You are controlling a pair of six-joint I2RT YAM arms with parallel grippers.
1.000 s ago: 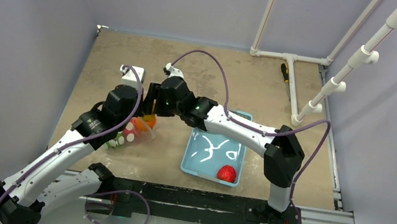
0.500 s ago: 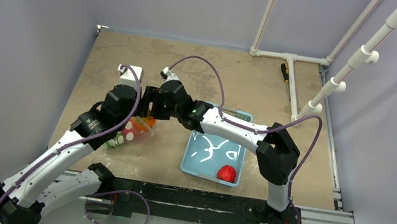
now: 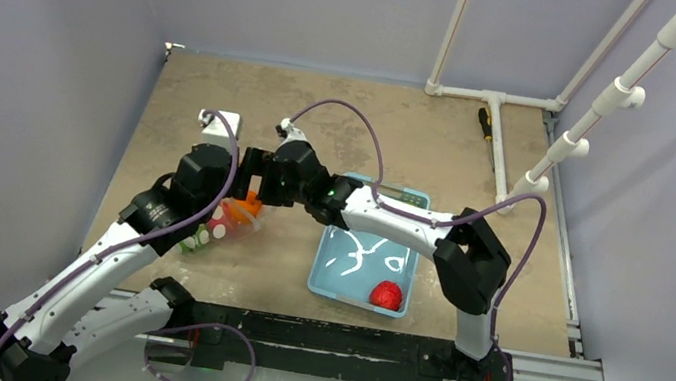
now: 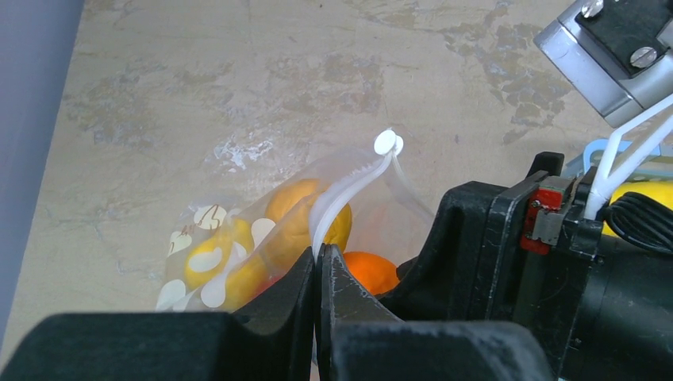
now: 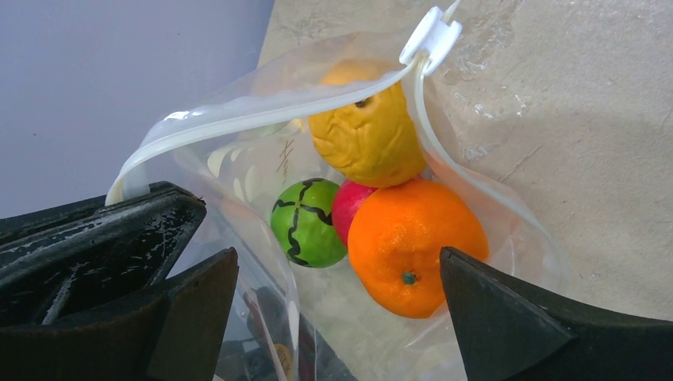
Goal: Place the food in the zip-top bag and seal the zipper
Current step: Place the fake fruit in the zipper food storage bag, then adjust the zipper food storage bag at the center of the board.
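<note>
The bag (image 5: 238,151) lies just left of the basket (image 3: 317,266), mouth open, orange (image 5: 414,246) inside. Left gripper (image 4: 320,274) is clamped on the zipper (image 4: 341,194); right gripper (image 5: 337,266) stands wide apart above the orange. Best withdraw straight, sparing the zipper; a red fruit (image 3: 386,295) sits in the basket.

Soft, even overhead light leaves only faint shadows, white glare streaks the blue basket (image 3: 329,275) at the top view's centre, the zip-top bag (image 5: 238,163) glints, and the dark fingers (image 5: 508,317) along the lower edge blur slightly.
</note>
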